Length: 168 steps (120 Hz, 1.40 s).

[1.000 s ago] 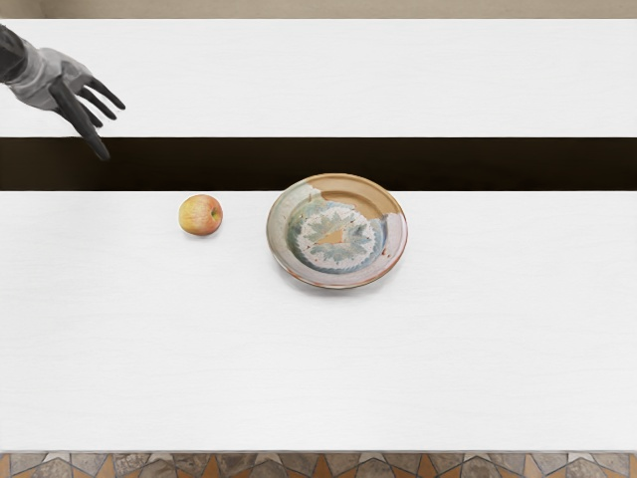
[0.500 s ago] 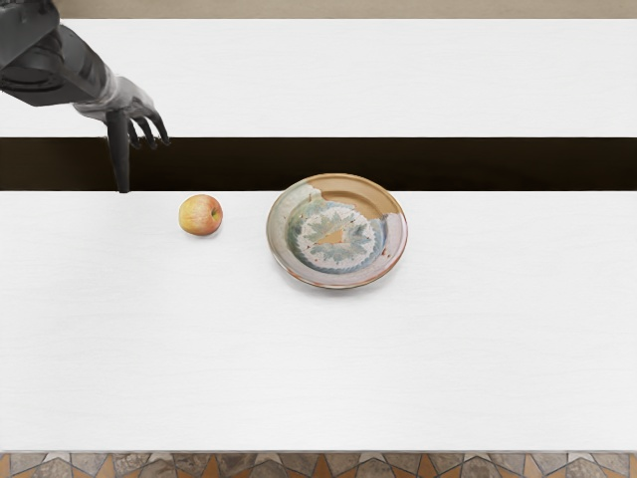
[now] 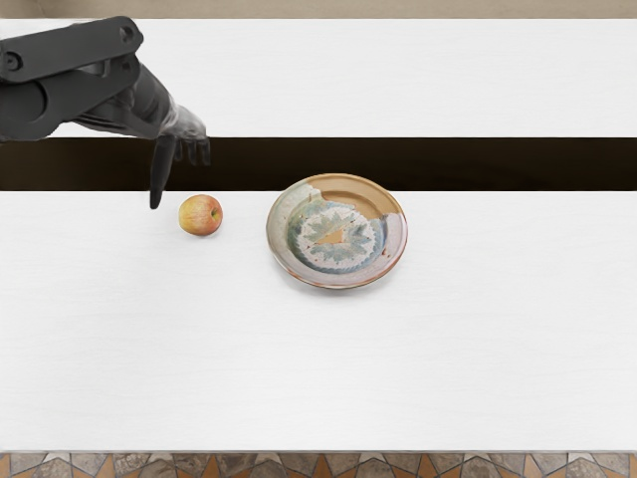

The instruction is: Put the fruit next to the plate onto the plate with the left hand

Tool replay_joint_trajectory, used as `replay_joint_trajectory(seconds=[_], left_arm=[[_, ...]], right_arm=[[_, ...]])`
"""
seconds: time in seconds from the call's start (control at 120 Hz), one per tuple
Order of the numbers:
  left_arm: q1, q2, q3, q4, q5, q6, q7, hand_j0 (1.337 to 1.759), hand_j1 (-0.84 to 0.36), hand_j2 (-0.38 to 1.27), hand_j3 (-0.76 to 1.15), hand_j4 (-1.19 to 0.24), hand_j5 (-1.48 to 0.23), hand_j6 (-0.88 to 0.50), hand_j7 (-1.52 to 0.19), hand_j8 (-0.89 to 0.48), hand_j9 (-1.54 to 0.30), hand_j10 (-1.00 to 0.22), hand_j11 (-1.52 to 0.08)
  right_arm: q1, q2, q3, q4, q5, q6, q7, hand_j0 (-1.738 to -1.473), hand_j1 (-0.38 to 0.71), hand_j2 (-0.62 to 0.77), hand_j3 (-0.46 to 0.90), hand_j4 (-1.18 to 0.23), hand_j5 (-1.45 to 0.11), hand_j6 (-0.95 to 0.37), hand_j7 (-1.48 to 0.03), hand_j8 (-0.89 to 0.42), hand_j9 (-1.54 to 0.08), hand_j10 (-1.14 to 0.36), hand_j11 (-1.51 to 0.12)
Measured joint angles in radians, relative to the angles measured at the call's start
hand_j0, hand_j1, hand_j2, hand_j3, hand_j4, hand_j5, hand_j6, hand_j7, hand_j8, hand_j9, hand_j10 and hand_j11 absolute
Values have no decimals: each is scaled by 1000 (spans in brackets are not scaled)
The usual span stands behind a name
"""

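Left hand (image 3: 177, 137) hangs over table's far edge, far-left of apple (image 3: 200, 215). Fingers loose, pointing down, gripping nothing; longest digit's tip just left of apple, not touching. Apple sits on white table (image 3: 318, 358) near far edge, left of patterned plate (image 3: 336, 230), small gap between. Plate's far rim overhangs dark gap (image 3: 478, 164). Open tabletop near side and right.

The matte dark-grey left arm (image 3: 62, 50) is a flat, boxy bar with round fastener heads (image 3: 124, 33) near its ends, over a rounded forearm (image 3: 95, 100). A paler grey wrist cuff (image 3: 162, 113) leads into the black left hand (image 3: 177, 139) with slim, segmented fingers (image 3: 156, 179).
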Motion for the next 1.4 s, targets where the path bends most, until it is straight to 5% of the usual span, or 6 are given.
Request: replay_joint_trajectory(seconds=[0.358, 0.6, 1.4], left_arm=[[54, -3, 0, -122, 94, 152, 0, 1658, 56, 50, 0, -247, -319, -247, -318, -247, -318, -246, -318], [119, -29, 0, -137, 160, 227, 0, 1658, 50, 51, 0, -252, -325, -252, -325, -252, -325, -251, -325], [163, -29, 87, -187, 177, 429, 0, 1658, 19, 57, 0, -278, -359, -279, -359, -279, -359, -278, -359]], right_arm=[[0, 0, 0, 0, 0, 0, 0, -1658, -305, -7, 0, -37, -47, -37, -47, -37, -47, -37, -47], [0, 0, 0, 0, 0, 0, 0, -1658, -305, -7, 0, -37, -48, -37, -47, -37, -48, -37, -47], [0, 0, 0, 0, 0, 0, 0, -1658, -305, -7, 0, -37, -47, -37, -47, -37, -47, -37, -47]])
